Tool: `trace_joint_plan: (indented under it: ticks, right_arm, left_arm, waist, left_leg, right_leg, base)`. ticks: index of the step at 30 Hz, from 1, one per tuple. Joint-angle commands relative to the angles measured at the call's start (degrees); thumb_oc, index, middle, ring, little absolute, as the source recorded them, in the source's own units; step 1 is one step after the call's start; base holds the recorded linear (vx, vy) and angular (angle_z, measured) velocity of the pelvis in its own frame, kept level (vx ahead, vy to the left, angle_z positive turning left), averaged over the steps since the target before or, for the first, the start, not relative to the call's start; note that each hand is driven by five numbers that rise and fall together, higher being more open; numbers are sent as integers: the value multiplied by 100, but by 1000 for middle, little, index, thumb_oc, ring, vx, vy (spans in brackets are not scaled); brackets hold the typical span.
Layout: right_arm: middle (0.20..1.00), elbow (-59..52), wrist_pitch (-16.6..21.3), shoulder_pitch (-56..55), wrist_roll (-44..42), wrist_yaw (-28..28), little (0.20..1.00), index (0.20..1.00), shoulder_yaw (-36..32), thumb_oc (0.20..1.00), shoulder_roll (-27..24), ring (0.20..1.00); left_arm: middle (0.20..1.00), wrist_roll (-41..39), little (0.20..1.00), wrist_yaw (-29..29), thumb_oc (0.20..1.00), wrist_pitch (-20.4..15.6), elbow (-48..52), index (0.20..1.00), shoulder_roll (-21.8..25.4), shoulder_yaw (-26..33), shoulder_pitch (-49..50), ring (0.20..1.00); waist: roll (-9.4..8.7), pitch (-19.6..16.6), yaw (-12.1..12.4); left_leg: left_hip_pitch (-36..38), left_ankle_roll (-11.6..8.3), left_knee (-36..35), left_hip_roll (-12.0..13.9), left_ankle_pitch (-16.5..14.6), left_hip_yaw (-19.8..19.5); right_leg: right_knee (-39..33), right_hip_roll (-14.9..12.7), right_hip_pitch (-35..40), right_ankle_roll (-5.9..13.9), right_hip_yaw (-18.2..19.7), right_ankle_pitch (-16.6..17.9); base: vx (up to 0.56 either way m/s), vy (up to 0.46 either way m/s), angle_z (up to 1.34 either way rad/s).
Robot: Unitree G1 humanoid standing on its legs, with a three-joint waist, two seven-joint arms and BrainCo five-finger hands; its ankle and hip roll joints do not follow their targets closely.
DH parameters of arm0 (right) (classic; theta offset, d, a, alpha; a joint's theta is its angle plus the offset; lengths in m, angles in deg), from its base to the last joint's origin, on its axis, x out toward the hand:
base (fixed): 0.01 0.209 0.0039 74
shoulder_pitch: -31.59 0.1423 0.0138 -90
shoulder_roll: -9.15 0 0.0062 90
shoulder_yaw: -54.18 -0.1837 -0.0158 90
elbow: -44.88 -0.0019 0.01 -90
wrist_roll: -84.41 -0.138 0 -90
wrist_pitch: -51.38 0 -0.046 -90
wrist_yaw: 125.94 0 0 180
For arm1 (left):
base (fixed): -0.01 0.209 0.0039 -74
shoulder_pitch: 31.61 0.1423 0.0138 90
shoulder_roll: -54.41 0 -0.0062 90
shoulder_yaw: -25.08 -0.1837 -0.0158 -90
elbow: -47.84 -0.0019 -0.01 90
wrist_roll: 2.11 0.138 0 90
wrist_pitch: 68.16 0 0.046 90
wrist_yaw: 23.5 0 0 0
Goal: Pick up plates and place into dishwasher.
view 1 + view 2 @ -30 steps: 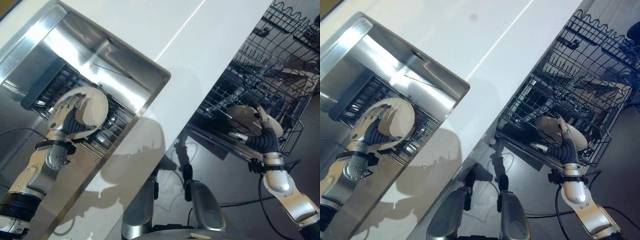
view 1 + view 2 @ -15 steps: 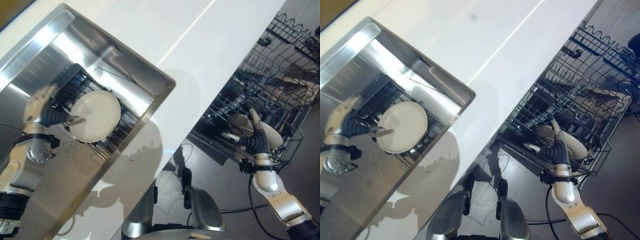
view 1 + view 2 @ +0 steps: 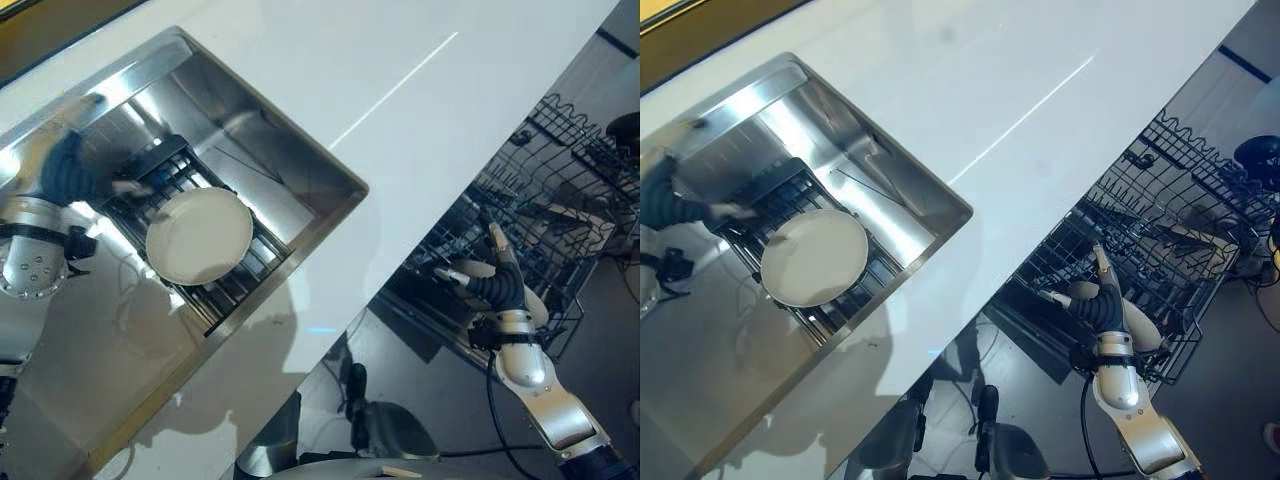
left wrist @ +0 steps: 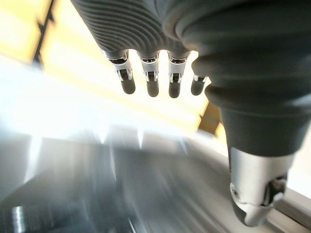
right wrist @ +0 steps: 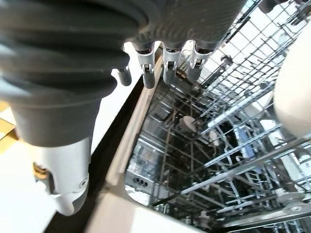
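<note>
Right hand (image 3: pixel 497 283) hangs over the dishwasher rack (image 3: pixel 560 190), fingers spread, holding nothing. Left hand (image 4: pixel 204 63), fingers relaxed and empty, beside the plate (image 3: pixel 199 236) in the sink (image 3: pixel 330 165).

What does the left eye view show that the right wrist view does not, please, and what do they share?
The left eye view alone takes in the steel sink with a cream plate lying on its dark rack, the left hand beside that plate, not holding it, and the white counter. The right wrist view alone looks closely down through the rack's wires to the lower basket. Both show the open right hand, holding nothing, the dishwasher rack and a cream plate's edge standing in it.
</note>
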Motion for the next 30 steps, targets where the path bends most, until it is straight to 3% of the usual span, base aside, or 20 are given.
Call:
trace_joint_plan:
  ticks: [1, 7, 17, 20, 21, 24, 30]
  right_arm:
    - [1000, -307, 238, -359, -158, 115, 1000, 1000, -19, 1000, -284, 1000]
    - [1000, -324, 626, -621, -488, 27, 1000, 1000, -259, 1000, -758, 1000]
    - [1000, -89, 710, -208, -109, 590, 1000, 1000, 229, 1000, -602, 1000]
    - [1000, -13, 715, -69, -38, 730, 1000, 1000, 375, 1000, -519, 1000]
    - [1000, 16, 694, 10, -2, 806, 1000, 1000, 468, 1000, -462, 1000]
    - [1000, 51, 630, 124, 28, 857, 1000, 1000, 569, 1000, -373, 1000]
    - [1000, 133, 590, 231, 178, 958, 1000, 1000, 682, 1000, -192, 1000]
  left_arm:
    - [1000, 60, 1000, -1024, 1000, 79, 334, 1000, -224, -106, 603, 1000]
    - [1000, 528, 1000, -841, 1000, 107, 232, 1000, -180, -624, 1026, 1000]
    - [1000, 726, 1000, -444, 1000, -57, -323, 1000, 108, -1072, 648, 1000]
    - [1000, 1202, 1000, 94, 1000, -116, -470, 1000, 197, -1068, 552, 1000]
    - [1000, 1459, 1000, 572, 1000, -68, -560, 1000, 257, -995, 513, 1000]
    - [1000, 1613, 1000, 1287, 1000, -84, -705, 1000, 256, -814, 416, 1000]
    - [1000, 1761, 1000, 1959, 1000, -337, -811, 1000, 118, -588, 299, 1000]
  waist:
    - [203, -395, 76]
    - [242, -240, -21]
    - [256, -154, 25]
    - [209, -122, 58]
    - [173, -115, 71]
    - [97, -99, 94]
    - [3, -92, 121]
  left_leg:
    - [-149, -203, -297, -127, 296, -160]
    - [-243, -228, -186, -101, 296, -36]
    - [-559, -235, -213, -131, 349, 37]
    - [-636, -239, -229, -124, 369, 33]
    - [-656, -234, -253, -122, 364, 26]
    - [-729, -215, -248, -112, 341, 8]
    - [-902, -189, -213, -117, 319, -5]
  right_leg:
    - [353, -164, -460, 1022, 38, 115]
    - [392, -246, -539, 1055, -25, 163]
    - [244, -213, -739, 1059, -99, 254]
    - [188, -180, -779, 1056, -100, 293]
    - [151, -144, -791, 1048, -64, 295]
    - [132, -112, -837, 1026, -14, 283]
    - [158, -84, -1008, 994, 46, 296]
  base:
    - [27, 55, 0]
    - [-28, 33, 2]
    - [-73, -17, 2]
    - [-42, -70, 3]
    - [-24, -59, 0]
    - [-20, -53, 3]
    - [-9, -13, 1]
